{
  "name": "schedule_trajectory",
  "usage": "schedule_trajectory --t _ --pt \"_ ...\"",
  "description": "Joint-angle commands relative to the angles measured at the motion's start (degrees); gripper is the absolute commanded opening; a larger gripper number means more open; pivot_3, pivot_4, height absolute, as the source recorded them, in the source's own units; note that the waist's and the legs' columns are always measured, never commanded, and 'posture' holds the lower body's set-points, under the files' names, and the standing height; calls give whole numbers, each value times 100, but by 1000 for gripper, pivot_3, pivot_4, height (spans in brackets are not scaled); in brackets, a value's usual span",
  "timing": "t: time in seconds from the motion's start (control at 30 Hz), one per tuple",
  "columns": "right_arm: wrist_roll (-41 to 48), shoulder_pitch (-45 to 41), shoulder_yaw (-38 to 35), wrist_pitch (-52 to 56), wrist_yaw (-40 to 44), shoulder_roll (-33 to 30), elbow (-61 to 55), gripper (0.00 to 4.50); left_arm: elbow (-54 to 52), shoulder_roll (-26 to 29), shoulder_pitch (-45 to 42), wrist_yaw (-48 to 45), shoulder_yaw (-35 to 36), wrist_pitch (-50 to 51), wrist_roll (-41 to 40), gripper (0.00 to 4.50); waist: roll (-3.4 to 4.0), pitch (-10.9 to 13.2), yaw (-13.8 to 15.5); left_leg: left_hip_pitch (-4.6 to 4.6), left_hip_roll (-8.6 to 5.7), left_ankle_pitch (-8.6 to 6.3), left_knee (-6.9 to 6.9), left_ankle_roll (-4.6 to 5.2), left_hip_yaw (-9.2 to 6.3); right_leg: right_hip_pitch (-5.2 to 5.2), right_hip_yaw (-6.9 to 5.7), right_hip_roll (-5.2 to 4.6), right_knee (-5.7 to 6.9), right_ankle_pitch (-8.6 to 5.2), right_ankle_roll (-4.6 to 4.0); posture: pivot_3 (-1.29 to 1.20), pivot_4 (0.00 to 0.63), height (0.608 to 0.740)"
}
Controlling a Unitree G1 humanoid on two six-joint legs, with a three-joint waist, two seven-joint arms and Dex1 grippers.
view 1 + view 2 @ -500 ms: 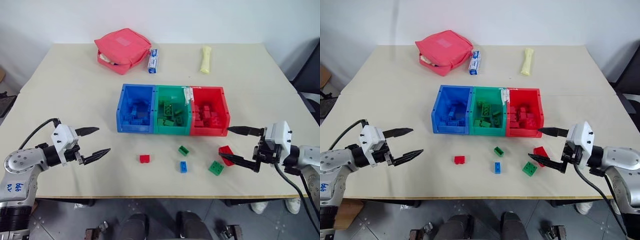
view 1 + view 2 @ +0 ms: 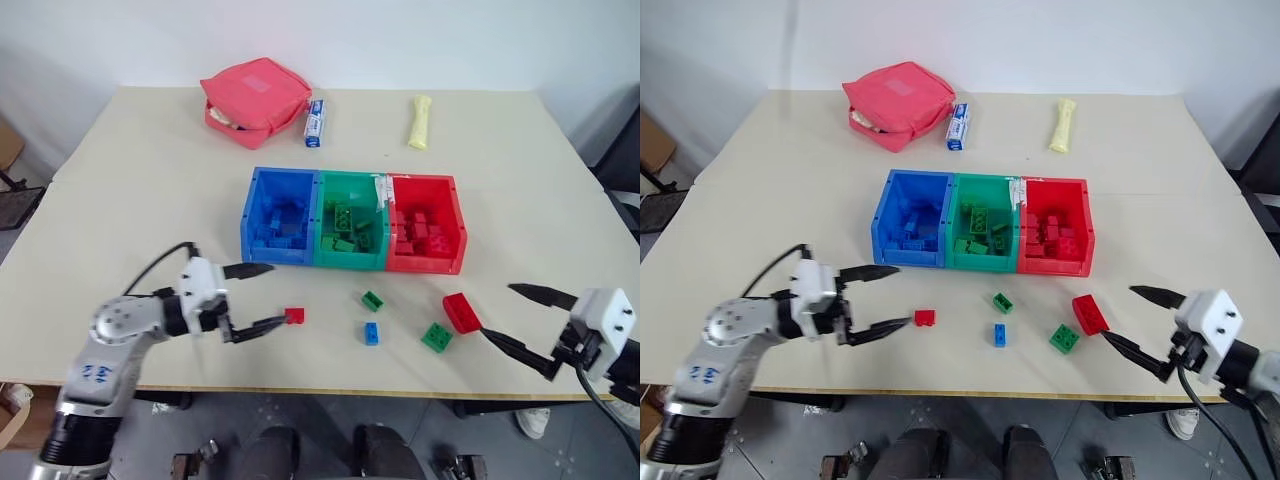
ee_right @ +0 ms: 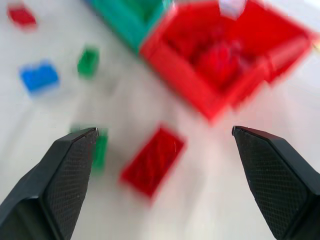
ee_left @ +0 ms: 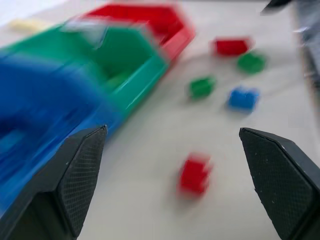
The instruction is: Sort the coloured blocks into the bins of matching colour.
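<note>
Left claw [image 2: 256,299] spread wide beside the small red block [image 2: 294,316]; right claw [image 2: 512,315] spread near the larger red block [image 2: 461,312].

A beige table [image 2: 120,190] stands against a plain white wall [image 2: 350,40], grey tiled floor [image 2: 300,440] below its near edge, dark chair [image 2: 622,160] beside the table.

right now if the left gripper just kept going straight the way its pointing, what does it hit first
Most likely the small red block. The left gripper is open and points across the table toward it, and in the left wrist view that block lies between the two fingers, just ahead. Depth is hard to judge, so it might pass slightly beside it.
</note>
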Motion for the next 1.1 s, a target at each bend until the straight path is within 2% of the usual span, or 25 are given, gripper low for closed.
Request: schedule_trajectory --t 0.03,0.17,0.27,0.4,0.6,0.67,0.73,0.83,1.07,1.1 --pt "-25 262 -413 -117 108 -45 241 4500 -280 73 10 -230 -413 -314 330 4488 0 0 -43 7 1 -1 -3 1 8 2 7 2 1 0 0 0 150 740" --pt "-110 522 -125 80 335 -231 44 4500 -242 116 4 -241 -386 -321 305 4488 9 -4 -132 21 8 -1 -22 1 7 0 7 8 9 -3 -9 0 150 740" --pt "-9 512 149 541 159 -206 -213 4500 -87 177 -20 -260 -318 -444 372 4488 9 -5 -141 21 10 -1 -22 0 3 0 5 8 10 -3 -10 0 150 740" --pt "-311 -87 833 1094 -403 -132 -148 4500 -94 179 35 -159 -131 -368 203 4488 9 -5 -138 20 9 1 -15 -2 1 2 4 5 9 -3 -10 0 150 740" --pt "-622 -796 1658 1462 -819 96 100 4500 -839 19 74 340 72 364 -293 4488 9 -5 -99 8 8 3 -9 -10 -16 -4 -6 3 9 -3 -9 0 150 740" --pt "-876 -984 1842 1463 -1106 192 217 4500 -907 73 142 330 76 425 -286 4488 9 -5 -96 5 4 3 -9 -10 -14 -5 -5 1 8 -3 -9 0 150 740" --pt "-743 -1190 1901 1696 -1255 359 286 4500 -960 105 181 337 109 521 -346 4488 7 -5 -115 6 4 3 -8 -10 -12 -4 -5 2 7 -3 -9 0 150 740" --pt "-650 -1348 1948 1893 -1274 443 296 3908 -971 149 192 250 133 514 -388 4500 7 -6 -139 7 5 5 -6 -13 -12 -3 -4 4 9 -3 -9 0 150 740" --pt "-760 -1498 1911 1907 -1319 350 258 1534 -711 135 67 53 84 287 -350 4500 8 -6 -136 6 5 5 -6 -12 -13 -4 -5 4 9 -3 -9 0 150 740" --pt "-739 -1506 1897 1892 -1275 324 239 1472 -687 110 48 58 82 270 -348 4500 8 -6 -135 6 5 5 -6 -12 -12 -3 -5 4 9 -3 -9 0 150 740"
